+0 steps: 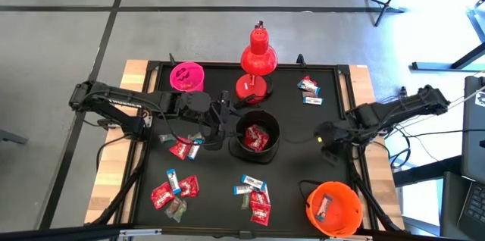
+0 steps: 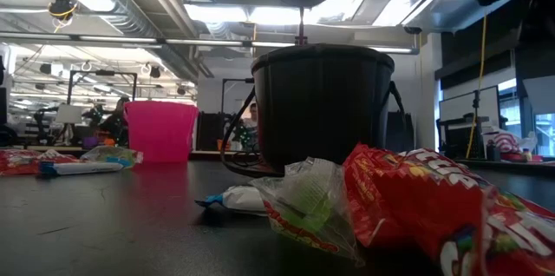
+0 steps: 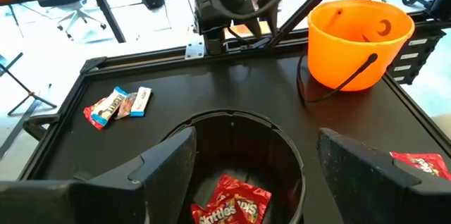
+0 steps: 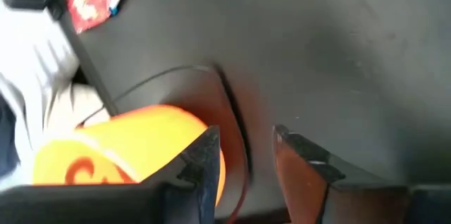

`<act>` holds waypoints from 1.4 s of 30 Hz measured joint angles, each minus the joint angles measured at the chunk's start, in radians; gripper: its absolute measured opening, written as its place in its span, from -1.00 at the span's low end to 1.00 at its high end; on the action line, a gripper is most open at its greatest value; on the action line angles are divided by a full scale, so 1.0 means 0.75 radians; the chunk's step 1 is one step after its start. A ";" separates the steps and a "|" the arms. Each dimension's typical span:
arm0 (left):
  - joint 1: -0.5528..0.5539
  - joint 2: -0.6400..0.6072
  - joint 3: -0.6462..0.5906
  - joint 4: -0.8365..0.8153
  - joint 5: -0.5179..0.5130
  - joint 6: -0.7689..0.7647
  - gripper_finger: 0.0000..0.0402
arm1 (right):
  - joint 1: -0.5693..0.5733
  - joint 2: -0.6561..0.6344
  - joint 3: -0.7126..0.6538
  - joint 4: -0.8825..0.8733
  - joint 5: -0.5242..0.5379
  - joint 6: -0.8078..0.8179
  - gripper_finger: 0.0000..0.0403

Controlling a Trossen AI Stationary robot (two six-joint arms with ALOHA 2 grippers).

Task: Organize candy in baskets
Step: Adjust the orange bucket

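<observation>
Three baskets are sitting on the table [image 1: 151, 70]: pink basket [image 1: 186, 76] at the far left, black basket [image 1: 255, 138] in the middle w/ red candies inside, orange basket [image 1: 333, 208] at the near right corner w/ one sweet in it. Left gripper [image 1: 221, 123] is hanging just beside the black basket's left rim, fingers spread wide w/ nothing between them; in its wrist view the black basket [image 3: 232, 168] is lying straight ahead and below. Right gripper [image 1: 327, 136] is hovering over bare tabletop right of the black basket, jaws partly open, apparently empty, orange basket [image 4: 134, 150] showing below its fingers. Loose candy is lying in clusters: one pile [image 1: 184, 147] just beside and toward the near side of the left gripper, more at near left [image 1: 174, 190], near centre [image 1: 254, 195], and a few at the far right [image 1: 308, 89]. Judging by that, the left arm is much nearer the closest pile, which is lying behind its jaws rather than ahead, so it's needing to back off from the basket first.
</observation>
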 joint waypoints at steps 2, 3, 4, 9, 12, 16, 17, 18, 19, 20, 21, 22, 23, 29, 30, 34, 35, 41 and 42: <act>0.000 0.000 0.000 0.000 -0.018 0.000 0.41 | 0.039 0.000 0.000 0.004 -0.032 -0.028 -0.37; 0.000 0.000 0.000 0.000 -0.035 0.000 0.41 | 0.062 0.000 0.000 0.003 -0.048 -0.032 -0.37; 0.000 0.000 0.000 0.000 -0.050 -0.001 0.41 | 0.086 0.000 0.000 0.003 -0.054 -0.028 -0.37; 0.000 0.000 0.000 0.000 -0.066 -0.010 0.41 | 0.247 0.004 0.000 0.006 -0.020 0.121 -0.37; 0.000 0.000 0.000 0.000 -0.069 -0.011 0.41 | 0.364 0.035 0.020 0.002 0.041 0.206 -0.37; 0.000 0.000 0.000 0.001 -0.104 -0.022 0.41 | 0.476 0.117 0.149 -0.045 0.164 0.244 -0.37; 0.000 0.000 0.000 0.001 -0.106 -0.031 0.41 | 0.499 0.150 0.191 -0.065 0.205 0.244 -0.37; 0.000 0.000 0.000 0.001 -0.106 -0.037 0.41 | 0.523 0.183 0.230 -0.079 0.244 0.242 -0.37; 0.000 0.000 0.000 0.001 -0.106 -0.038 0.41 | 0.545 0.215 0.266 -0.091 0.278 0.231 -0.37; 0.000 0.000 0.000 0.001 -0.106 -0.038 0.41 | 0.567 0.249 0.295 -0.102 0.305 0.215 -0.37; 0.000 0.000 0.000 0.001 -0.106 -0.040 0.41 | 0.589 0.283 0.315 -0.103 0.324 0.204 -0.37; 0.000 0.000 0.000 0.002 -0.106 -0.044 0.41 | 0.608 0.317 0.330 -0.102 0.334 0.191 -0.37; 0.000 0.000 0.000 0.002 -0.106 -0.047 0.41 | 0.626 0.352 0.339 -0.099 0.335 0.174 -0.37; 0.000 0.000 0.000 0.003 -0.105 -0.048 0.41 | 0.676 0.527 0.347 -0.106 0.265 0.113 -0.37; 0.000 0.000 0.000 0.003 -0.105 -0.049 0.41 | 0.676 0.541 0.347 -0.104 0.254 0.111 -0.37; 0.000 0.000 0.000 0.003 -0.105 -0.073 0.41 | 0.672 0.568 0.348 -0.108 0.261 0.111 -0.37; 0.000 0.000 0.000 0.003 -0.105 -0.077 0.41 | 0.672 0.568 0.349 -0.114 0.274 0.111 -0.37; -0.006 0.000 0.000 0.003 -0.105 -0.082 0.41 | 0.672 0.568 0.349 -0.251 0.349 0.111 -0.61; -0.006 0.000 0.000 0.003 -0.105 -0.082 0.41 | 0.672 0.568 0.349 -0.278 0.361 0.111 -0.70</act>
